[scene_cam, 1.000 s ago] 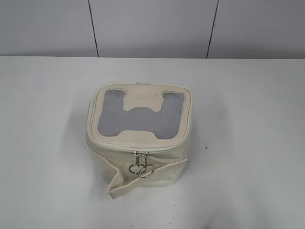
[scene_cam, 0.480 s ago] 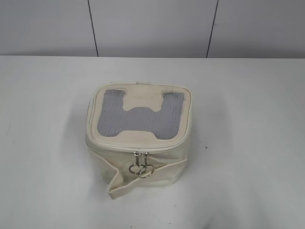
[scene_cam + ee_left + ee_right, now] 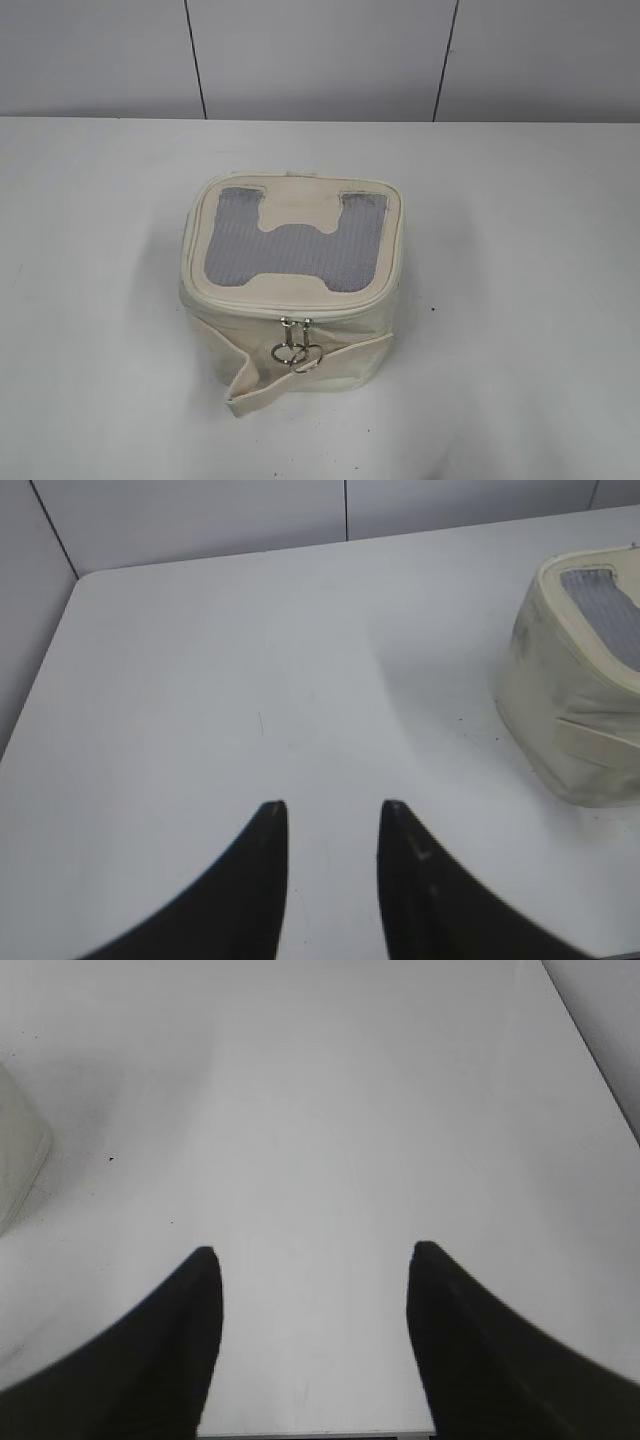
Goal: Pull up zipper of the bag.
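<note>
The left gripper hangs above bare table with its two dark fingers parted by a narrow gap and nothing between them. It is on the left side of the white table, with the table's rounded far left corner in its wrist view and the bag well off to its right. The right gripper hangs over the right side of the table with its fingers spread wide apart, also holding nothing; a sliver of the bag shows at the left edge of its wrist view, and the table's right edge runs along the upper right. Neither gripper appears in the exterior view.

The bag is a small boxy cream fabric one that stands upright near the middle of the table, somewhat nearer the front edge than the back. Its flat lid carries a grey mesh H-shaped window. The zipper runs around the lid rim, and its two silver sliders sit side by side at the middle of the front face, so the track looks closed there. Their ring pulls hang down and overlap. A loose cream strap crosses the lower front of the bag, its end folded on the table at the bag's front left corner.
</note>
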